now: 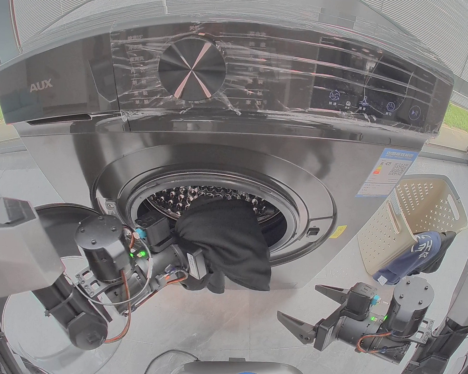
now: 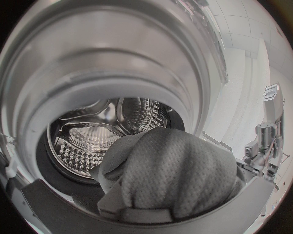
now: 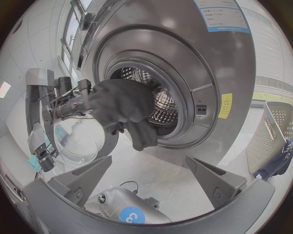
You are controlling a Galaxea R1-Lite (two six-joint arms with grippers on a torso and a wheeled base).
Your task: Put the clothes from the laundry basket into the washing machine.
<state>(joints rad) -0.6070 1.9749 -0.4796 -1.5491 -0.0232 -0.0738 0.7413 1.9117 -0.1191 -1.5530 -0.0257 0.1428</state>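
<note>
**Black garment at the washer's mouth, right hand waiting open**

The left hand was closed on a black garment, its fingers buried under the cloth, and it sat right at the lower left edge of the round opening. The garment lay over the lower rim: its upper part was already inside the mouth, in front of the studded drum, while a loose fold hung down outside over the front of the washing machine. Above the cloth the opening was free, and the drum behind it looked bare. The left arm came in low from the left, crossing in front of the door, which stood swung wide open on that side.

The right hand hung low over the floor, well apart from the machine, its fingers spread wide and holding nothing, pointing left across the open floor.

Farther right, the laundry basket stood upright beside the machine's front corner, with a blue garment spilling over its near edge.
</note>
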